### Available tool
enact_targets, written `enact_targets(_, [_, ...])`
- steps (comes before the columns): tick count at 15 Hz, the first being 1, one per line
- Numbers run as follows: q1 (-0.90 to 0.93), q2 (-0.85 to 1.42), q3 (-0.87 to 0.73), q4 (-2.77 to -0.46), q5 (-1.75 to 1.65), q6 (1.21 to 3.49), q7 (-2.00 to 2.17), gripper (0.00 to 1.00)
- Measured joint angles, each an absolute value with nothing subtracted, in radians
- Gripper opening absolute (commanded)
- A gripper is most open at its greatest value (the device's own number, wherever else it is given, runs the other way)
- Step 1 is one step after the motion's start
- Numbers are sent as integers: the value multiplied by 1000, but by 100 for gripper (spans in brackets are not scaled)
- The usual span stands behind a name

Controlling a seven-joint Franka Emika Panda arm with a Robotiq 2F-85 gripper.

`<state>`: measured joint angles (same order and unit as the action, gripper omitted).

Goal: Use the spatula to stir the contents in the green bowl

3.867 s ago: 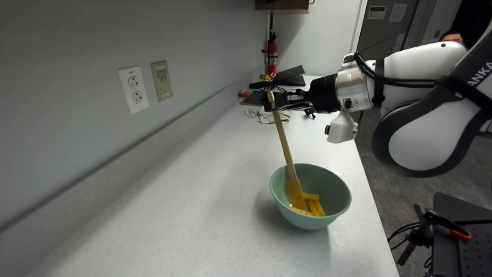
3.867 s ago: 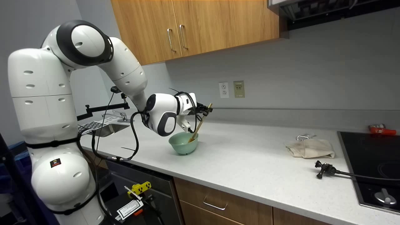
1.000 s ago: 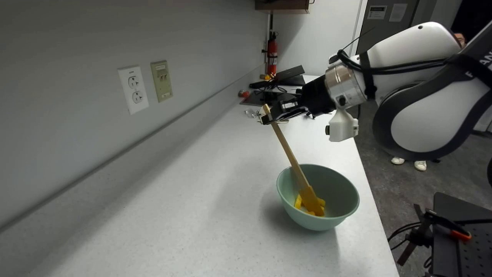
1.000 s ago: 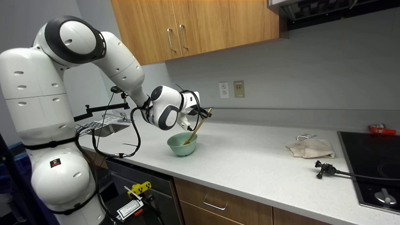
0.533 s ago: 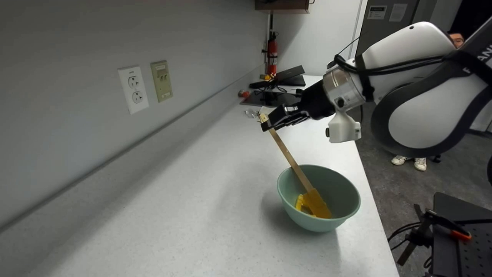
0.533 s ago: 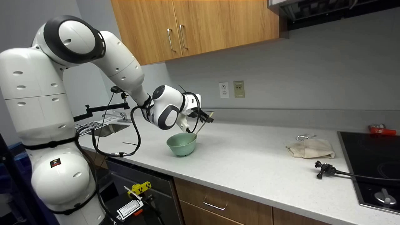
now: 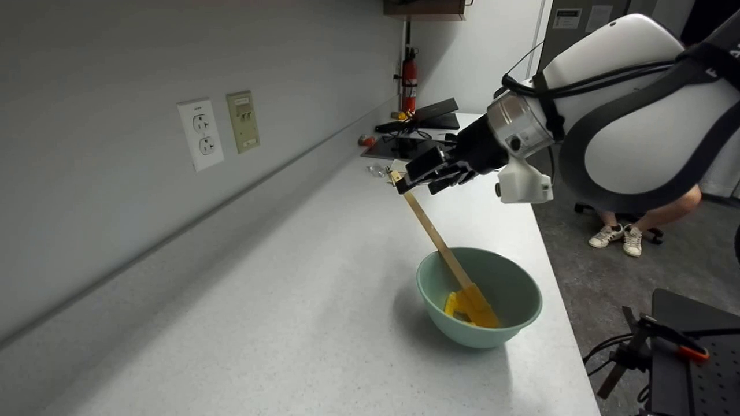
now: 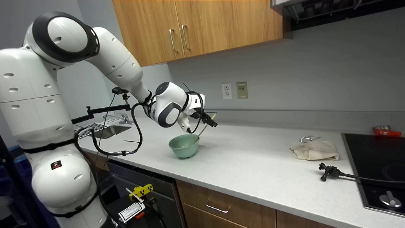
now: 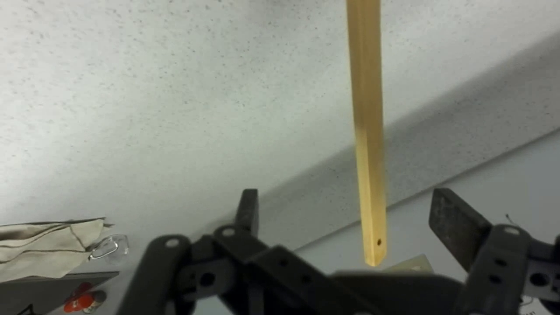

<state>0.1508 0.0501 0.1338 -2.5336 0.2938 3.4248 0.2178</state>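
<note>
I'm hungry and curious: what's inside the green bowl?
Inside the green bowl are some yellow pieces and, beside them, the spatula's yellow blade. Anything under the blade is covered, so I can't see it.

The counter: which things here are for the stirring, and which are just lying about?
For stirring: spatula, green bowl, yellow pieces in it.
Just lying about: cloth, black rod with knobs, red thing by the stove (too small to name).
</note>
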Motion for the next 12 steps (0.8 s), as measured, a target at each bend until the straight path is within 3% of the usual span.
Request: enact_targets(12, [98, -148, 131, -2491, 148, 2802, 361, 100])
